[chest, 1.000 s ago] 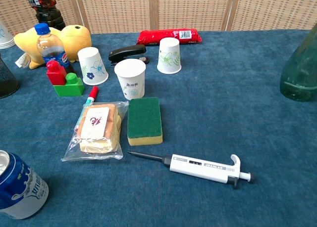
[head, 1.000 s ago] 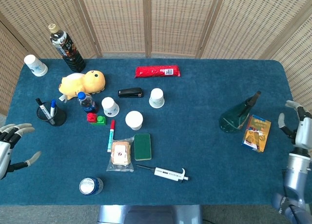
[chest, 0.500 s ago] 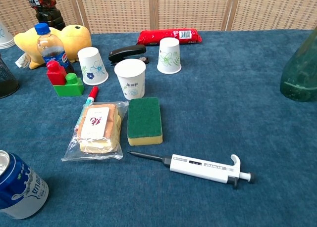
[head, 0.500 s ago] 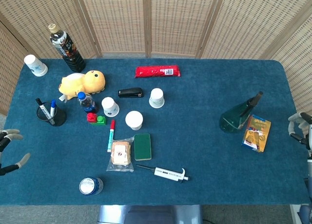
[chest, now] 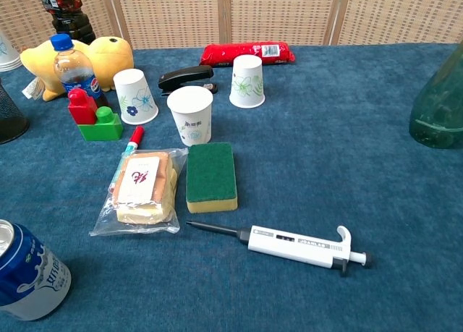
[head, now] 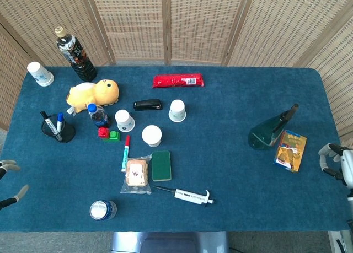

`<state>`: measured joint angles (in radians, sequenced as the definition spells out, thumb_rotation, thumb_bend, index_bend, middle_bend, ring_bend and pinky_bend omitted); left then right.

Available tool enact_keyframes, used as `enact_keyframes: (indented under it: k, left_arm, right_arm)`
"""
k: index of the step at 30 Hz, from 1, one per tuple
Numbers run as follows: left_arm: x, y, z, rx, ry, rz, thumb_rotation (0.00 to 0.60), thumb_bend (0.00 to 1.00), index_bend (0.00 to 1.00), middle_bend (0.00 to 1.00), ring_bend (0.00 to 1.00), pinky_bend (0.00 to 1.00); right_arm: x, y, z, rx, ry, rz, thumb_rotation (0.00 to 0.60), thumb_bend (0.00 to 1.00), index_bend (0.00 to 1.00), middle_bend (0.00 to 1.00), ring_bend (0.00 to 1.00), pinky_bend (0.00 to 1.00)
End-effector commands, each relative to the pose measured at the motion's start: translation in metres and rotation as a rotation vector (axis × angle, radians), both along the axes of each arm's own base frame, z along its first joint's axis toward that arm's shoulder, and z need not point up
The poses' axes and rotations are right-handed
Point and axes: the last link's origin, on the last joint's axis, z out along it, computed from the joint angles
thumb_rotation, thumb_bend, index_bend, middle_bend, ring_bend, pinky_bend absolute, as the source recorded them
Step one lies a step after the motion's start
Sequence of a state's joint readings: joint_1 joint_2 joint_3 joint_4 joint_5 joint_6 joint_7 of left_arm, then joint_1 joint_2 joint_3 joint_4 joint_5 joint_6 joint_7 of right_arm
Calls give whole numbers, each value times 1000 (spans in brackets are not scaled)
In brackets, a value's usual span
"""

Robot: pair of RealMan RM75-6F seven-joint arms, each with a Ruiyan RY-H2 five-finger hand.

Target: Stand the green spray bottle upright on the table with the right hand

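The green spray bottle [head: 268,131] stands upright at the table's [head: 231,170] right, just left of a small orange box [head: 290,149]. My right hand [head: 334,163], fingers curled and empty, hovers off the right edge.

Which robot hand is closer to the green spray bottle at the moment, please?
The right robot hand, at the table's right edge just past the bottle. The left robot hand is at the far left edge, across the table.

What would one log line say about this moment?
green spray bottle: standing on table, beside small box | right hand: at table's edge, holding nothing | left hand: at opposite edge, holding nothing
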<state>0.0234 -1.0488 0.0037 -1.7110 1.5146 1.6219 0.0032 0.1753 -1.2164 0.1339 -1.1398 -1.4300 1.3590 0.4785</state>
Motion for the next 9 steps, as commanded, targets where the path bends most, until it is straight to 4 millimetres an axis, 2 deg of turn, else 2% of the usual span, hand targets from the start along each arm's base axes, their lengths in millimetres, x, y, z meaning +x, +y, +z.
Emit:
enact_keyframes:
  k: [1,9]
  left_arm:
    - [-1,-2,0,1,9,1,518,279,394,351,303,240]
    - [-1,5,-4,-11,23,-7,520,278,385,349,302,233]
  right_arm:
    - [2,9,3,-3,26,-4,600,561,531,552,497,547]
    - [8,13,-2,22,39,-18,600,558,533,551,493,547]
